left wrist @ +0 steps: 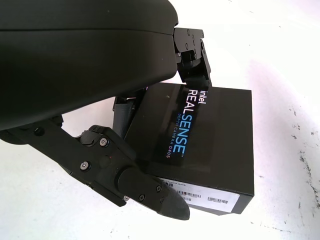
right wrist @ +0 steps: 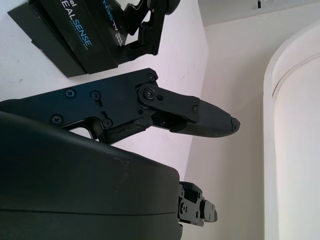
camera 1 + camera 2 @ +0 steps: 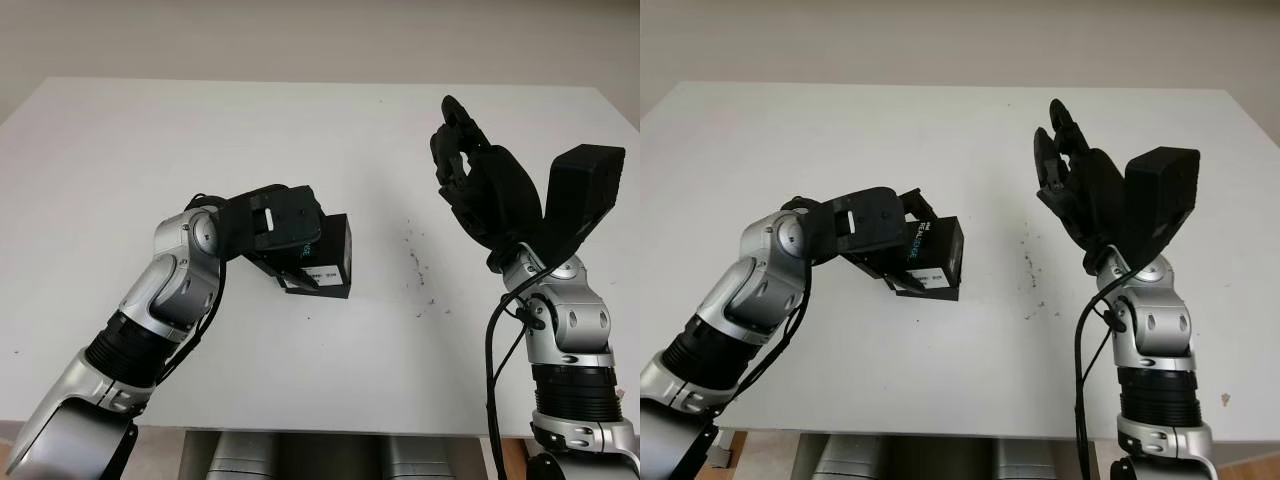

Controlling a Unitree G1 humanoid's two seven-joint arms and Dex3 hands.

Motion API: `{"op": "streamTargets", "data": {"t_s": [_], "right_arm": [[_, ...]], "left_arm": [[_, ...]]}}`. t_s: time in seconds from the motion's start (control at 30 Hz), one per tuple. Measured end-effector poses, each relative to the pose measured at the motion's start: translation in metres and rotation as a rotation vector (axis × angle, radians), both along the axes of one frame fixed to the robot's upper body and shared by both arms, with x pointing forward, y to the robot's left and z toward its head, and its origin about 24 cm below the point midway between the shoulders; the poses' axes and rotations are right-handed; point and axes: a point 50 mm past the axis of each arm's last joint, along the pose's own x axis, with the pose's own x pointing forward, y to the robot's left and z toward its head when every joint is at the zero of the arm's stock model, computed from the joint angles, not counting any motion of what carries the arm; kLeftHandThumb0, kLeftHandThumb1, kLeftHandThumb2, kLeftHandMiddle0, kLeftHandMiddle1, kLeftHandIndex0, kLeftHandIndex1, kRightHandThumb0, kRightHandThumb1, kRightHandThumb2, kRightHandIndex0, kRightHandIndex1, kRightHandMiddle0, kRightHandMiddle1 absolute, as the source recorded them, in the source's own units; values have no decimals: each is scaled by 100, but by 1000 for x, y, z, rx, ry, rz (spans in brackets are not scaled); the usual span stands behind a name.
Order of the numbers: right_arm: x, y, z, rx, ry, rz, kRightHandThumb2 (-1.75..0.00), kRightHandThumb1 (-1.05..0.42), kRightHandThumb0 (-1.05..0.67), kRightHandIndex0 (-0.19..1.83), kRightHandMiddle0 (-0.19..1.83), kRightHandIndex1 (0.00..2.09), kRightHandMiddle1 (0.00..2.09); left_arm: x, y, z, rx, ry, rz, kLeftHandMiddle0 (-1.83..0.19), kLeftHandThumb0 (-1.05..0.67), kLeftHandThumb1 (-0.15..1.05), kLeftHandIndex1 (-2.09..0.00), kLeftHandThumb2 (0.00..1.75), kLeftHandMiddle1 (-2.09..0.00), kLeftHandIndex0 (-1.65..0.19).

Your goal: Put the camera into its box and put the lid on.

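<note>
Camera box, a black rectangular cardboard carton w/ blue "RealSense" lettering (image 3: 328, 258), sits centre-left of the frame on the white table (image 3: 320, 130), lid apparently on. The left hand (image 1: 150, 150) is clamped on it, fingers (image 1: 145, 192) pressing opposite sides, prob. to seat the lid or steady the carton. No camera visible outside, so I'd guess it's packed already. The right hand (image 3: 470, 170) hovers at right of frame, raised well apart from the box, open, holding nothing. Dark specks (image 3: 418, 270) mark the table btwn them; nothing blocks the way.
</note>
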Motion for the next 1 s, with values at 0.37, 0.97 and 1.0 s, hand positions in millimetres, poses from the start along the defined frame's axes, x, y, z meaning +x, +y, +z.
{"op": "streamTargets", "data": {"t_s": [0.37,0.97,1.0], "right_arm": [[1,2,-2,-7,4,18,-67,-105,-66,-18,-17,4,4],[1,1,-2,-6,4,6,-68,-105,-63,-19,-18,5,4],[1,1,-2,-6,4,8,-68,-105,-63,-19,-18,5,4]], "left_arm": [[1,-2,9,29,-17,-18,-39,-32,105,-194,25,-181,-30],[3,-9,9,106,-46,-60,-45,-31,105,-180,23,-169,-38],[4,-9,9,109,-45,-61,-46,-31,105,-179,23,-172,-39]]}}
